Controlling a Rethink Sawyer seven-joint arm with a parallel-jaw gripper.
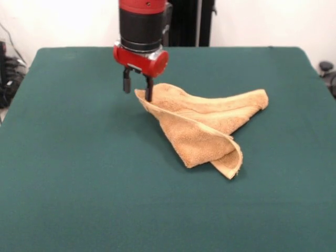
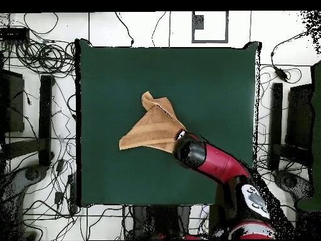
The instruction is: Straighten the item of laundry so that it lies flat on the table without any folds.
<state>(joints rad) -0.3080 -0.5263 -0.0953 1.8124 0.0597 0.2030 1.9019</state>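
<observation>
A dark green table fills the scene, with cables strewn on the floor round it in the overhead view. The towel lies near the table's middle, folded over itself into a rough triangle, one flap curling up toward the camera-side edge. The gripper stands at the towel's far corner, fingers apart — one seems to touch the hem, nothing clamped. To do this well, I judge it should pinch only the top layer there, then draw it outward, low and slow, so the fold opens without dragging the whole cloth.
</observation>
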